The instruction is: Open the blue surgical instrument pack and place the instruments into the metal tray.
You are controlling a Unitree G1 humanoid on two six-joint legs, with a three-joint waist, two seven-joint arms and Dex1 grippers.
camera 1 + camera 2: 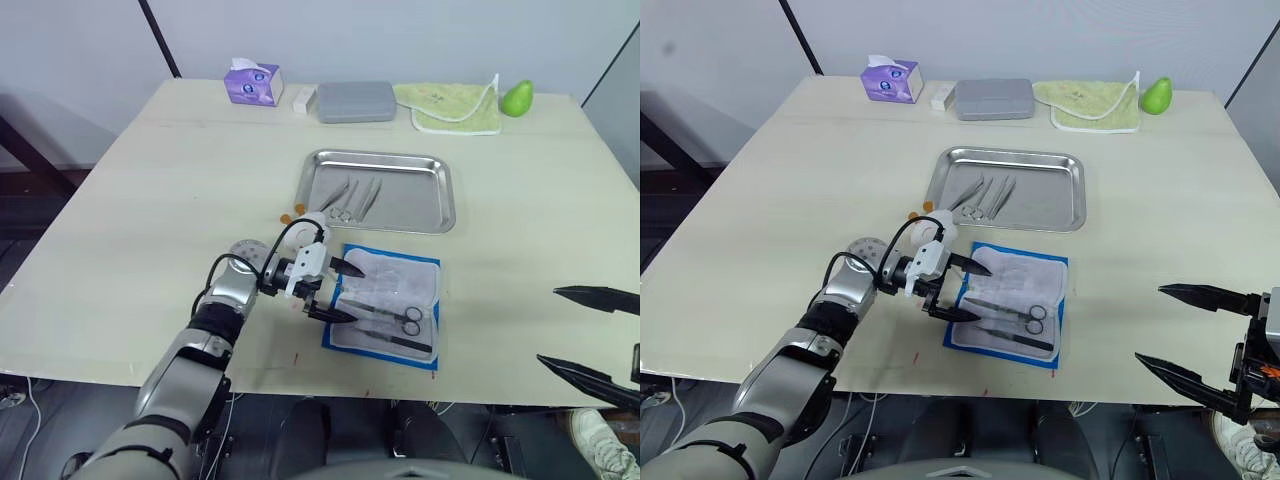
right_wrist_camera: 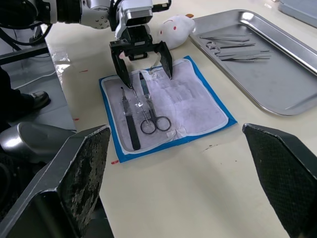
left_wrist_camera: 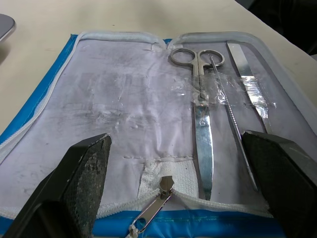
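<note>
Right hand (image 1: pixel 596 335) cut off at frame edge; small orange bits (image 1: pixel 291 214) by metal tray (image 1: pixel 441 216) too small to ID.

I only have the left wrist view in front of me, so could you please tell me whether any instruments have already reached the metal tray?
Observer: Yes. Several instruments lie together in the left part of the metal tray, seen from the head camera.
Operator: Thank you. Where does the tray sit relative to the pack?
Observer: The tray is just beyond the opened blue surgical instrument pack, farther from the robot, with a strip of bare table between them.
Operator: And what is the right gripper doing?
Observer: The right gripper hangs open near the table's near right edge, well clear of the pack.
Operator: Is my left gripper over the pack?
Observer: The left gripper is open at the pack's left edge, beside the scissors.
</note>
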